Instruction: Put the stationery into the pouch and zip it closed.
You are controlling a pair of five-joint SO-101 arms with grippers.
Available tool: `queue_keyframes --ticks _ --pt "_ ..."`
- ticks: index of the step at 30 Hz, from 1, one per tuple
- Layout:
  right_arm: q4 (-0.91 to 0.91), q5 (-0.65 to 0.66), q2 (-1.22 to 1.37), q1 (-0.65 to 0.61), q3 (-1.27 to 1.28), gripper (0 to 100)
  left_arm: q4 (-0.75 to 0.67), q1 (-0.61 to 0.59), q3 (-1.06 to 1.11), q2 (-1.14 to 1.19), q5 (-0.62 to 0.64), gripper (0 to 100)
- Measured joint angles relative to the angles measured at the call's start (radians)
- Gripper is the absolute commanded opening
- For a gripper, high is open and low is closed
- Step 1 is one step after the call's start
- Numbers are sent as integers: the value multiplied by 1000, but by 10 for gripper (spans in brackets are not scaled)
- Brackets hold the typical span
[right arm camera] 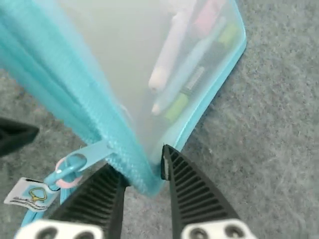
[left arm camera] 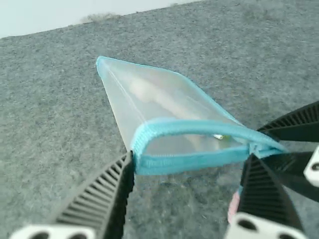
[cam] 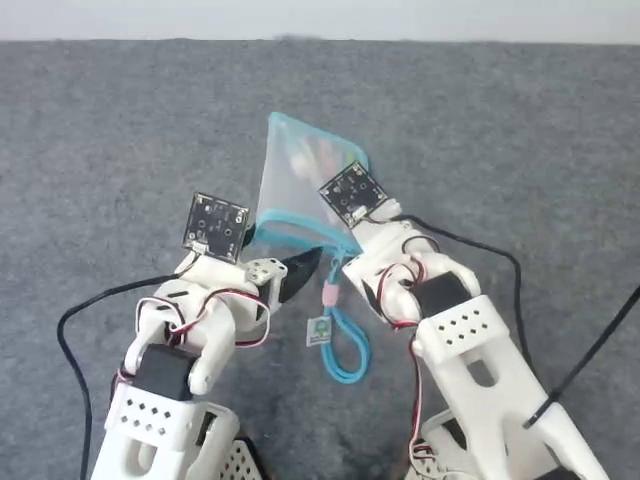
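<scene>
Translucent pouch (cam: 300, 185) with teal zip trim, pens (right arm camera: 179, 74) inside, lying on grey mat (cam: 120, 130), teal wrist loop (cam: 345, 355) trailing.

White printed arms (cam: 520, 410), black ribbed fingers (right arm camera: 187, 189), black cables (cam: 70, 330), red wires (cam: 415, 262)

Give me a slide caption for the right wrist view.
Right claw grips the pouch at its zipper edge, pens showing through the translucent side.

One pouch (cam: 295, 185); two grippers — left gripper (left arm camera: 189, 164), right gripper (right arm camera: 142, 167); one strap (cam: 350, 350); one tag (cam: 319, 331).
</scene>
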Motion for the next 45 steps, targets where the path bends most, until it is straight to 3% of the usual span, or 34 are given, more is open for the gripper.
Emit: queue_keyframes --ticks 12,17,27,34,45 --pt "74 -41 249 -2 -242 6 97 -77 106 -512 -63 306" --pt "170 -51 241 2 -328 6 83 -75 126 -494 -69 274" --pt "253 -91 144 0 -331 6 -11 120 170 -269 -91 273" --pt "307 -91 138 -69 -331 6 -83 135 195 -190 -97 272" --pt "316 -91 137 -78 -331 6 -157 137 227 -138 -100 214"
